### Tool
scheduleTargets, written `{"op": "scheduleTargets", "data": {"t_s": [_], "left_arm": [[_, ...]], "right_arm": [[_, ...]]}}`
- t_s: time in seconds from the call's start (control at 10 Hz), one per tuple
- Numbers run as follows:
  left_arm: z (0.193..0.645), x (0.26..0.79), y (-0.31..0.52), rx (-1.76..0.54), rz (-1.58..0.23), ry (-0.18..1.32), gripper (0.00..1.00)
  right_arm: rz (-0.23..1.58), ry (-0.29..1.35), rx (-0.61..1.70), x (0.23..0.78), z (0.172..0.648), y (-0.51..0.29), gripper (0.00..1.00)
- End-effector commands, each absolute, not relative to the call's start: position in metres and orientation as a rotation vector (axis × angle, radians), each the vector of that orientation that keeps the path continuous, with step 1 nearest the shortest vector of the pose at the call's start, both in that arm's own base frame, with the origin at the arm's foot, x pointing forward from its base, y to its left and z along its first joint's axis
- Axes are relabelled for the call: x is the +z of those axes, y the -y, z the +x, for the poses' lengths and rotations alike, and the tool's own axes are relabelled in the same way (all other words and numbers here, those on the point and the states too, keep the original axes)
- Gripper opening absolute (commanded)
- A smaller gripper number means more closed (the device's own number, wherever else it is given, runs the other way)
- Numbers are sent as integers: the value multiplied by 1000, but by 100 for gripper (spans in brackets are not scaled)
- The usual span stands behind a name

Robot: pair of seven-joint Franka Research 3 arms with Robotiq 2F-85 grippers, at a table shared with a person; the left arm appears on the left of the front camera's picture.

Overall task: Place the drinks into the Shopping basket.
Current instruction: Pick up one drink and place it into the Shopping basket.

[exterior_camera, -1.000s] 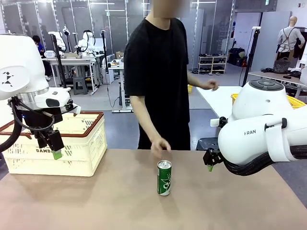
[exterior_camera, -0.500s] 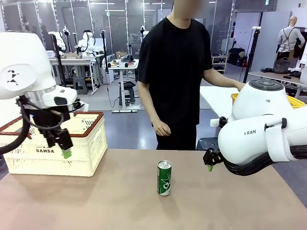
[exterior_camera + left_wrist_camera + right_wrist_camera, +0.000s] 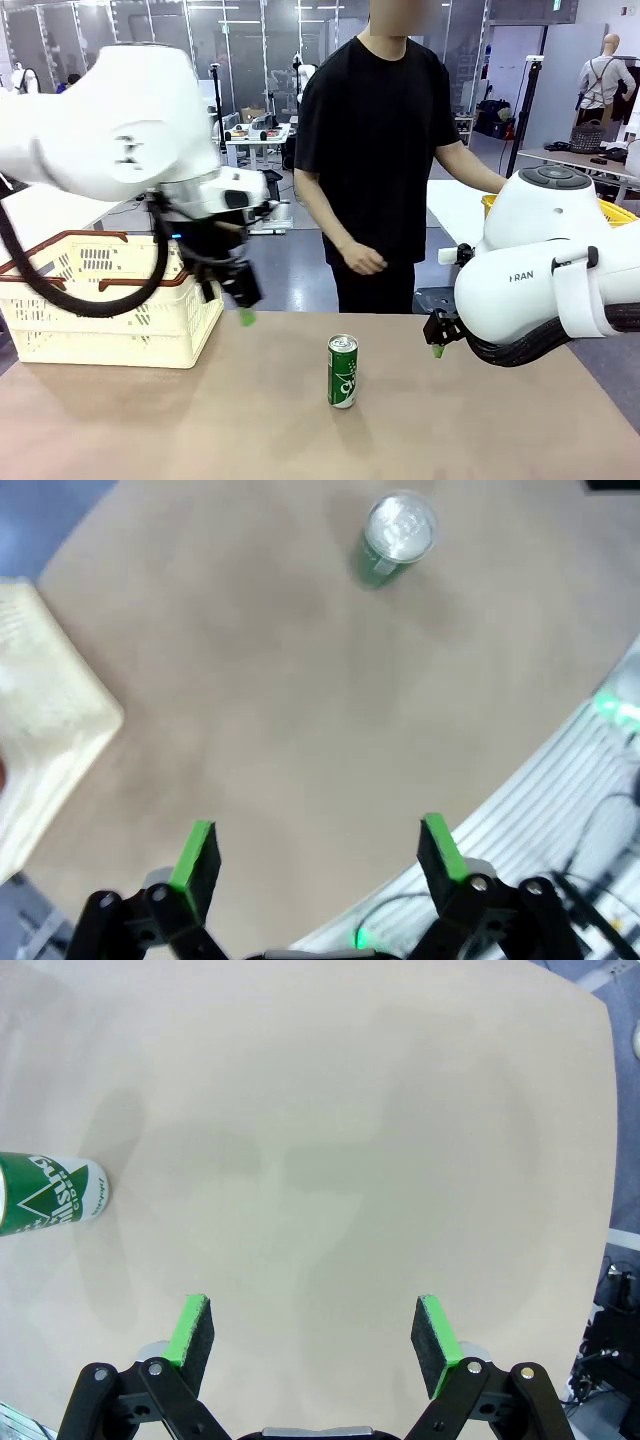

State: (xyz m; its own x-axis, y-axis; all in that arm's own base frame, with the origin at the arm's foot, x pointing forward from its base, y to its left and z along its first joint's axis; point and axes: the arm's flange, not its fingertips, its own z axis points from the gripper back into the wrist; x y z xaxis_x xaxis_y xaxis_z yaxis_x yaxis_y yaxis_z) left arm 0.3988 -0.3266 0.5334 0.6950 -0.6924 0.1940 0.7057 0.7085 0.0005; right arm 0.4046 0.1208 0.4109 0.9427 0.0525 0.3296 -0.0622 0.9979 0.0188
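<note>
Drink (image 3: pixel 342 371) stands upright mid-table in the front view, well apart from the Shopping basket (image 3: pixel 110 335). Left wrist view, blurred: my left claw (image 3: pixel 318 845) gapes empty, probably nearer the basket; I should straddle the drink squarely before squeezing. Right wrist view: right claw (image 3: pixel 315 1335) wide, empty.

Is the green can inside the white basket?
No, the green can stands upright on the table, apart from the basket.

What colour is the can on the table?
The can is green with white markings; front view shows it best.
</note>
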Motion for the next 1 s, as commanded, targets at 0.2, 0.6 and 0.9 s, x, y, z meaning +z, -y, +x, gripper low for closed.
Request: {"op": "scheduleTargets", "data": {"t_s": [0.2,0.6,0.9], "left_arm": [[458,521,410,-768,-107,218,100],[469,503,458,-803,-82,170,100],[469,498,464,-796,-80,154,100]], "right_arm": [[23,342,65,409,404,-119,100],[23,342,65,409,404,-119,100],[23,342,65,409,404,-119,100]]}}
